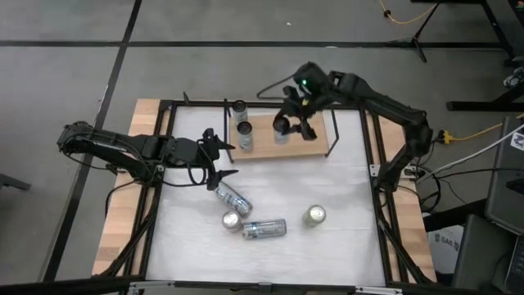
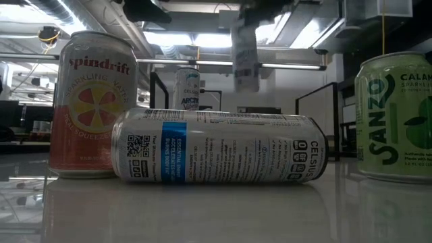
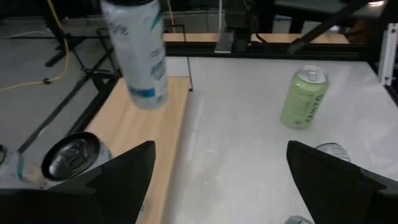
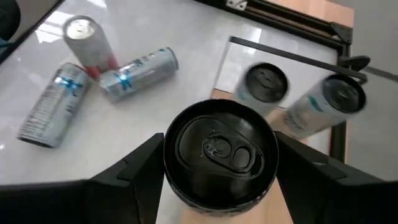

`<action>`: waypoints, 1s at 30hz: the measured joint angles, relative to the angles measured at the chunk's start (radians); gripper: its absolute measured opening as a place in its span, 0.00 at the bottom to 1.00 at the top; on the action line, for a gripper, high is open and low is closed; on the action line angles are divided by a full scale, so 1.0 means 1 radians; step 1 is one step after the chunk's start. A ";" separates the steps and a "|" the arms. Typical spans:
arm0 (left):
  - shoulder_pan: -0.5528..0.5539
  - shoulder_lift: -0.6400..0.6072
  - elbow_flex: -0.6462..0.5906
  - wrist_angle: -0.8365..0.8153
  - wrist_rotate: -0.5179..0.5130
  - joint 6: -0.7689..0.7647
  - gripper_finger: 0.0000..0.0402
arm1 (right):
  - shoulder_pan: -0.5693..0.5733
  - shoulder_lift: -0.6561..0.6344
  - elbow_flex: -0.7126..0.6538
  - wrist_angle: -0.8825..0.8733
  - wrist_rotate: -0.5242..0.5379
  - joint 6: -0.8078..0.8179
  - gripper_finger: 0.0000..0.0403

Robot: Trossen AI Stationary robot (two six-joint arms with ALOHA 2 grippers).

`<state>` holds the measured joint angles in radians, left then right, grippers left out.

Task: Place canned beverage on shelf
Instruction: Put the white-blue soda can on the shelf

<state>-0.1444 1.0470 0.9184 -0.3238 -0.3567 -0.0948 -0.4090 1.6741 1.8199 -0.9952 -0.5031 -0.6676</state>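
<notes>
My right gripper (image 1: 284, 124) is shut on a silver canned beverage with a blue band and a dark top (image 4: 219, 146). It holds the can in the air above the shelf (image 1: 307, 149), a light-wood board with black wire uprights at the table's far side. The same can shows in the left wrist view (image 3: 137, 53) and in the low view (image 2: 245, 57). Two other cans (image 1: 239, 107) (image 1: 245, 129) stand upright on the shelf's left end. My left gripper (image 1: 223, 157) waits open at the table's left side, its fingers around nothing. My right gripper pinches the can's upper side wall (image 4: 169, 167), just under the rim, between its two fingers, one on each side. The fingers come slanting down from above. The can hangs below them nearly upright, top up, clear of the shelf board.
On the white tabletop near the front, a silver can (image 1: 232, 197) and a Celsius can (image 1: 264, 229) lie on their sides. A red-and-white can (image 1: 231, 220) and a green can (image 1: 315, 215) stand upright. A black frame (image 1: 372, 176) borders the table.
</notes>
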 joint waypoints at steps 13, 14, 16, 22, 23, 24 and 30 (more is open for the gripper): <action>0.000 0.000 0.000 0.000 -0.003 0.000 0.88 | -0.224 0.000 -0.270 0.402 -0.226 -0.075 0.60; 0.000 0.000 0.000 0.000 -0.003 0.000 0.88 | -0.232 0.000 -0.292 0.433 -0.226 -0.075 0.60; 0.000 0.000 0.000 0.001 -0.004 0.000 0.88 | -0.246 0.000 -0.332 0.494 -0.232 -0.076 0.60; 0.000 0.000 0.000 0.001 -0.063 0.000 0.88 | -0.281 0.000 -0.413 0.583 -0.294 -0.071 0.60; 0.000 0.000 0.000 0.001 -0.077 0.000 0.88 | -0.281 0.004 -0.416 0.585 -0.301 -0.069 0.60; 0.000 0.000 0.000 0.001 -0.091 0.000 0.88 | -0.281 0.009 -0.416 0.591 -0.302 -0.068 0.60; 0.000 0.000 0.000 0.005 -0.141 -0.001 0.88 | -0.286 0.059 -0.415 0.668 -0.301 -0.045 0.60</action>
<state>-0.1444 1.0470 0.9184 -0.3192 -0.4979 -0.0955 -0.6952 1.7329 1.4044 -0.3276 -0.8046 -0.7121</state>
